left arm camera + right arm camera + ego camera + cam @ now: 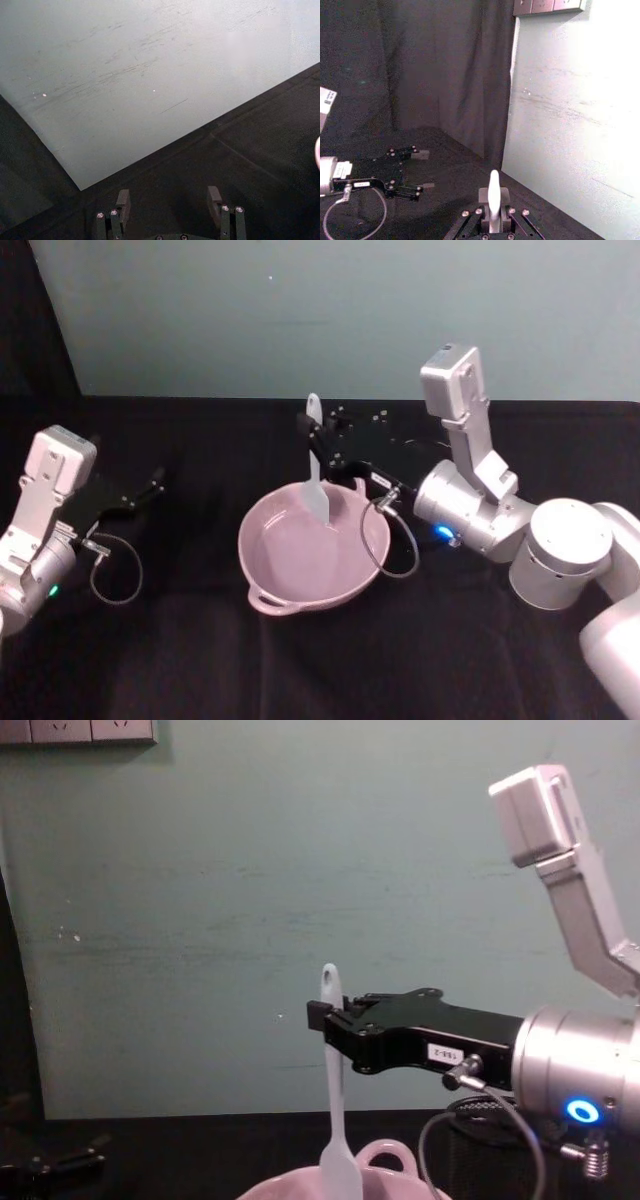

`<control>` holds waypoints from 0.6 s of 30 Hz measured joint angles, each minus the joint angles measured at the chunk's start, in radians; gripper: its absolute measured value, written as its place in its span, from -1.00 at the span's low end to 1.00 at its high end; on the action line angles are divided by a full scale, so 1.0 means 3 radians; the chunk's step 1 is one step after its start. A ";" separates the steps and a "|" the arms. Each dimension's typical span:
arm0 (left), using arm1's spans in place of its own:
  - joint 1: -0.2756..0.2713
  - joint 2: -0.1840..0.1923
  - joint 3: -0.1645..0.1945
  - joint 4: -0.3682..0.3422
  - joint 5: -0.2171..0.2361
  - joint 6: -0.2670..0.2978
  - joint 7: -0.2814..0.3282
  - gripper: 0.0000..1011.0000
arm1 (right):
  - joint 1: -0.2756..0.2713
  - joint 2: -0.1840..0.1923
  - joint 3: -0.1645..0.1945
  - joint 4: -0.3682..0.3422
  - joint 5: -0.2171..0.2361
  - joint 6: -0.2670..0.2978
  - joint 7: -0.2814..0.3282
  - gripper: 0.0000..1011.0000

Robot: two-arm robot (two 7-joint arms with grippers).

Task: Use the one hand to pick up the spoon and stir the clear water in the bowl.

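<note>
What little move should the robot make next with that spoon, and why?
Probably sweep the spoon in a small circle, perhaps after lowering it slightly. The right gripper is shut on the handle, holding it upright, and the scoop hangs inside the pink bowl, near its far rim. I cannot see the water level. The left gripper rests open at the left.

Your right gripper (312, 440) holds the spoon (316, 478) upright, scoop inside the bowl (300, 552) at the centre of the table (200, 660); your left gripper (155, 482) hangs well to the bowl's left.
</note>
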 joint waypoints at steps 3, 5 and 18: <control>0.0000 0.0000 0.0000 0.0000 0.0000 0.0000 0.0000 1.00 | -0.0040 0.0055 0.0033 -0.0078 0.0029 0.0041 0.0060 -0.75; 0.0000 0.0000 0.0000 0.0000 0.0000 0.0000 0.0000 1.00 | -0.0062 0.0088 0.0045 -0.0122 0.0047 0.0065 0.0093 -0.75; 0.0000 0.0000 0.0000 0.0000 0.0000 0.0000 0.0000 1.00 | -0.0280 0.0336 0.0039 -0.0579 0.0333 0.0225 0.0352 -0.75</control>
